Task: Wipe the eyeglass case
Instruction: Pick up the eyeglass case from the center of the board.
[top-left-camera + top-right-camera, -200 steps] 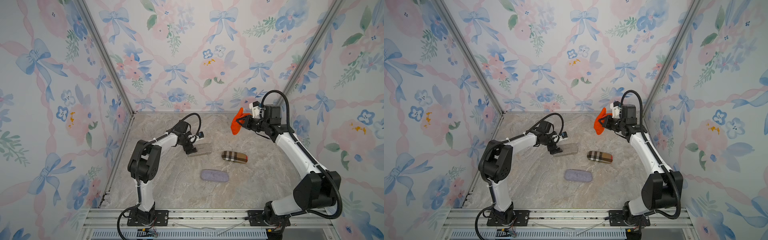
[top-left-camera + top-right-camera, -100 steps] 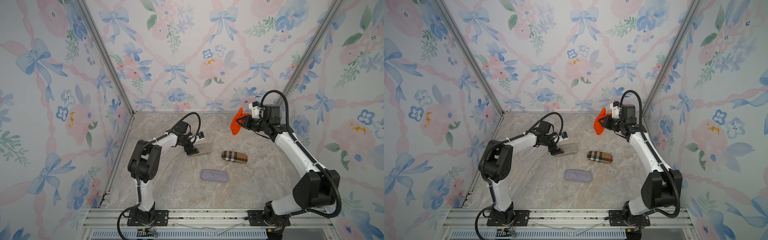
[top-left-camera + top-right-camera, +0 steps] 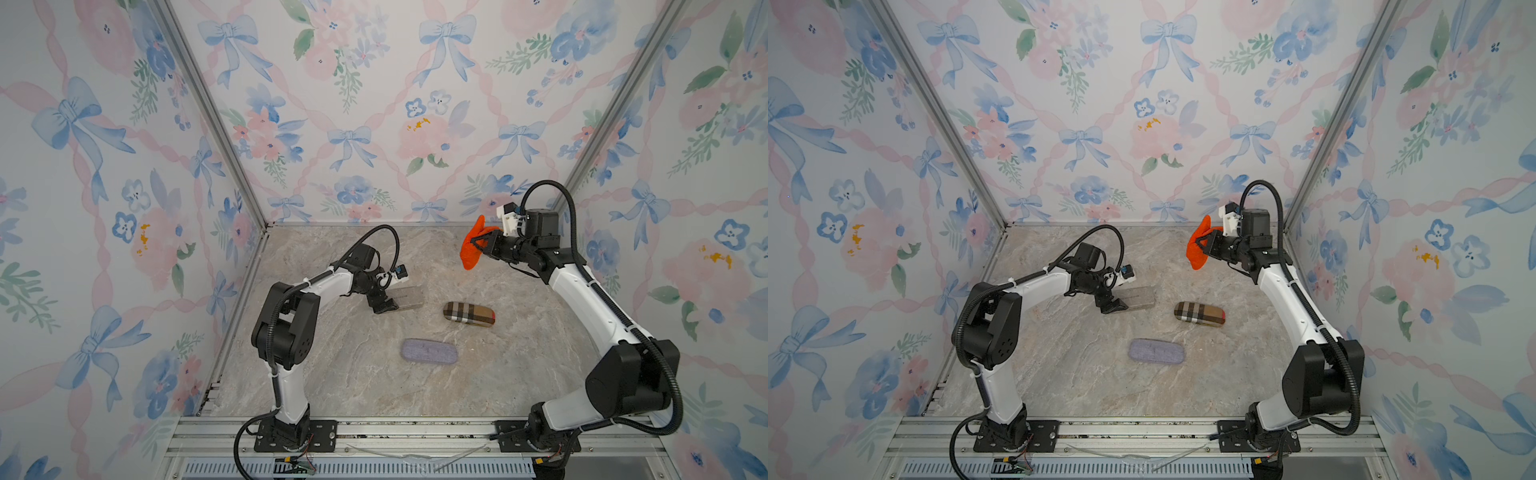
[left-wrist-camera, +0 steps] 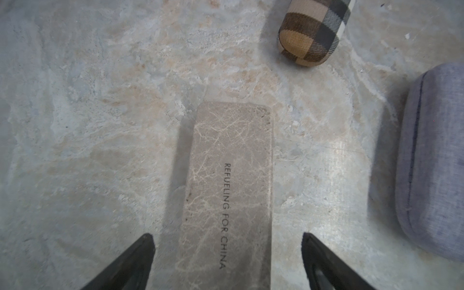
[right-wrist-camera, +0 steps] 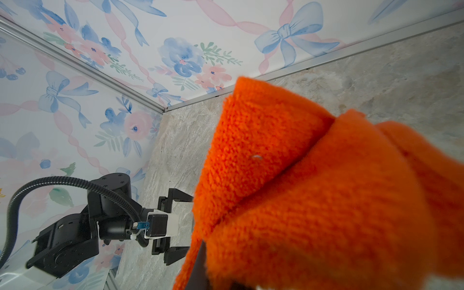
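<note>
Nothing much has shifted in the last second: left fingers remain spread astride the marbled eyeglass case, orange cloth still aloft.
Case lies left of the worktop's middle, toward the back edge; gaps either side, so not clamped. High by the back right corner the right fingers pinch the cloth. Best to pin the case's long sides squarely, then stroke lengthwise. On the cloth's likely path sits the plaid case; the lilac case lies nearer the front edge.
</note>
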Action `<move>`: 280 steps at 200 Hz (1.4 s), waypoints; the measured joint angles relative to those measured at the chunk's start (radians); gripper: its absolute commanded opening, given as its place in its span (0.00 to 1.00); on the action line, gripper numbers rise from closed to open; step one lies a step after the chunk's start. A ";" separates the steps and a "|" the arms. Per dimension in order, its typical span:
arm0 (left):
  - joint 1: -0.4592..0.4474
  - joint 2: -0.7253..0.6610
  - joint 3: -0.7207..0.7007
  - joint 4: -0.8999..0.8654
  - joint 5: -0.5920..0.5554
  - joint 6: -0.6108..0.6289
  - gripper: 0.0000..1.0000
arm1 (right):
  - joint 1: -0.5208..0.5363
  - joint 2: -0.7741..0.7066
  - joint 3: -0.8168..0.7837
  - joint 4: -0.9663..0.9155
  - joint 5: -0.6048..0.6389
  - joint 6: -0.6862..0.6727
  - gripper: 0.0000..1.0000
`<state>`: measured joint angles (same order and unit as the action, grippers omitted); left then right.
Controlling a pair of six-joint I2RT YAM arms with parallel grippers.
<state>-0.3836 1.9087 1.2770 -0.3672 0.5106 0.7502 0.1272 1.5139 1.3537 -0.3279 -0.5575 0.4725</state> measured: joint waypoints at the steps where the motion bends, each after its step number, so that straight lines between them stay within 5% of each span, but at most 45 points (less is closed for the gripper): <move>1: 0.000 0.000 0.000 0.000 0.000 0.000 0.94 | 0.000 0.000 0.000 0.000 0.000 0.000 0.00; 118: 0.000 0.077 -0.006 -0.009 -0.080 -0.014 0.88 | 0.000 0.006 0.000 0.044 -0.058 0.044 0.00; 227: -0.019 0.071 -0.025 0.022 -0.135 -0.061 0.47 | -0.001 0.025 0.000 0.045 -0.068 0.045 0.00; 280: -0.068 -0.014 -0.056 0.020 -0.204 -0.128 0.43 | 0.000 -0.013 -0.004 0.002 -0.071 0.032 0.00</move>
<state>-0.4519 1.8942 1.2205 -0.3473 0.3065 0.6224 0.1272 1.5009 1.3499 -0.3260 -0.6281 0.5045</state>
